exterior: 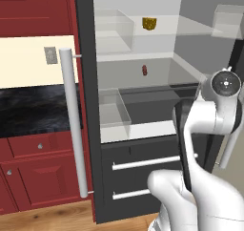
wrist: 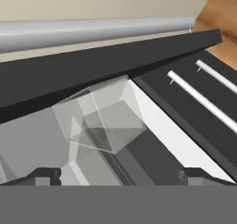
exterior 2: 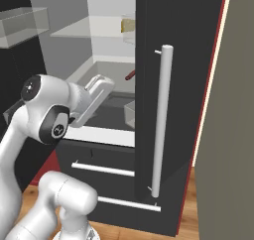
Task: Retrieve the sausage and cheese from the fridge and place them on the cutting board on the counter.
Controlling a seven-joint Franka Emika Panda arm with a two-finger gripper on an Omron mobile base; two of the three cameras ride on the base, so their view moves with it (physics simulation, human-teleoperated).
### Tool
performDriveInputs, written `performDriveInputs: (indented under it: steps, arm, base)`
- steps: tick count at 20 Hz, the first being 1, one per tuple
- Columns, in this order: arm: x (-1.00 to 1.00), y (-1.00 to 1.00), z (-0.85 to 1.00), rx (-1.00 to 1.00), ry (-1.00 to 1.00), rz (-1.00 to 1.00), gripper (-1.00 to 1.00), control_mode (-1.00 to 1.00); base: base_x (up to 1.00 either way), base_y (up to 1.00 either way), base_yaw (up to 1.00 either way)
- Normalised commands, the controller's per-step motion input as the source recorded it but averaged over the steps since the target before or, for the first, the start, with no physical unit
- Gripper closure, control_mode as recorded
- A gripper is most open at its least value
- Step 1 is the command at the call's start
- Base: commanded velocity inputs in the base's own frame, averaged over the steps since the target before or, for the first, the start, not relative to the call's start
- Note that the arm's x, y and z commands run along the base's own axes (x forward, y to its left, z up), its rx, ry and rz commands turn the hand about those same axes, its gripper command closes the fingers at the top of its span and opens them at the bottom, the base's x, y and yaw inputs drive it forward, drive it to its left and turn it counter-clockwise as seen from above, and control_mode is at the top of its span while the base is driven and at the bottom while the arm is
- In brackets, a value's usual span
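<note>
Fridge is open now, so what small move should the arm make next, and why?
Probably reach up and in toward the sausage on the middle shelf. The fridge stands open, the gripper is open and empty, looking at a clear bin low down, and the cheese sits higher.

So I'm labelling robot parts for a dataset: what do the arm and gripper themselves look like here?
The arm is made of glossy white rounded links with dark grey to black joint bands and a round silver-grey cap with a dark centre at one joint. No loose cables show. The gripper has two small dark, blocky finger tips, each with a grey patch.
</note>
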Motion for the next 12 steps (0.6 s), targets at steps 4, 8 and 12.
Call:
performDriveInputs:
  steps: [4, 8, 12]
  arm:
    - [0.33, -0.25, 0.12, 0.00, -0.02, -0.12, -1.00, -1.00]
    - [0.20, -0.36, 0.13, 0.00, 0.00, -0.03, -1.00, -1.00]
    - [0.20, -0.39, 0.09, 0.00, 0.00, -0.03, -1.00, -1.00]
  base:
    - [0.00, 0.00, 0.00]
    - [0.00, 0.00, 0.00]
    - [0.00, 0.00, 0.00]
